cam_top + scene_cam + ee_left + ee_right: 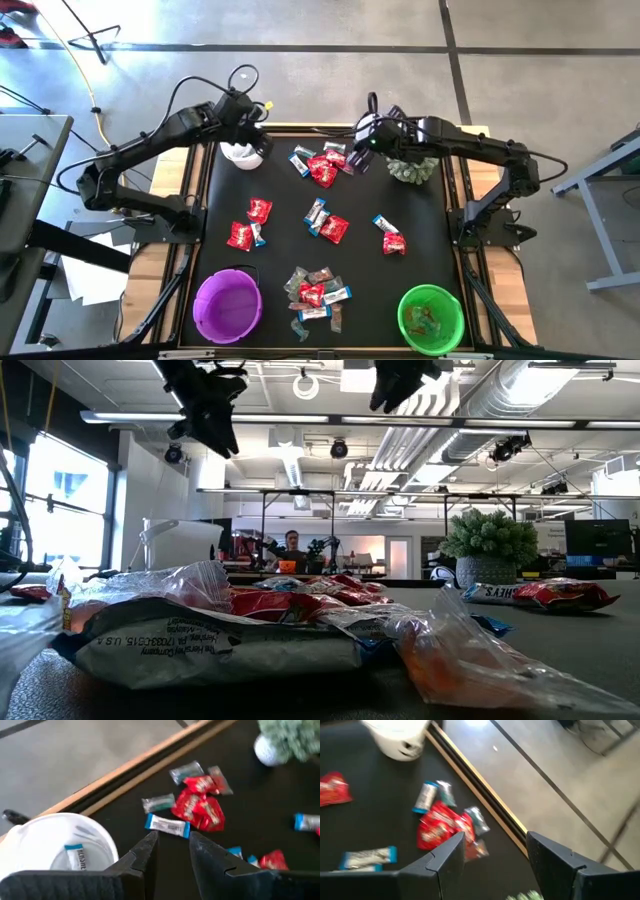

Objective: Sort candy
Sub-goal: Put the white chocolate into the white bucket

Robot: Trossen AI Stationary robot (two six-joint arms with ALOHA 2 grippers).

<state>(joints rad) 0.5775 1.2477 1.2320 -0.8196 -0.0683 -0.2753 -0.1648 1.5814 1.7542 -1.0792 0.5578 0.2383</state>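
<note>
- Round purple plastic bowl (228, 305) and round green plastic bowl (431, 318) sit nearest.
- Small shiny wrapped candy (318, 170) lies scattered across the black table mat (280, 240).
- Left gripper (172, 850), fingers slightly parted and empty, hovers over the round white bowl (243, 152).
- Right gripper (492, 852), spread wide, hovers over the far candy.

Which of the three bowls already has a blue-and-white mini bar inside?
The white bowl under the left gripper; a blue-and-white bar lies inside. The purple bowl looks empty, and the green bowl holds other sweets.
</note>
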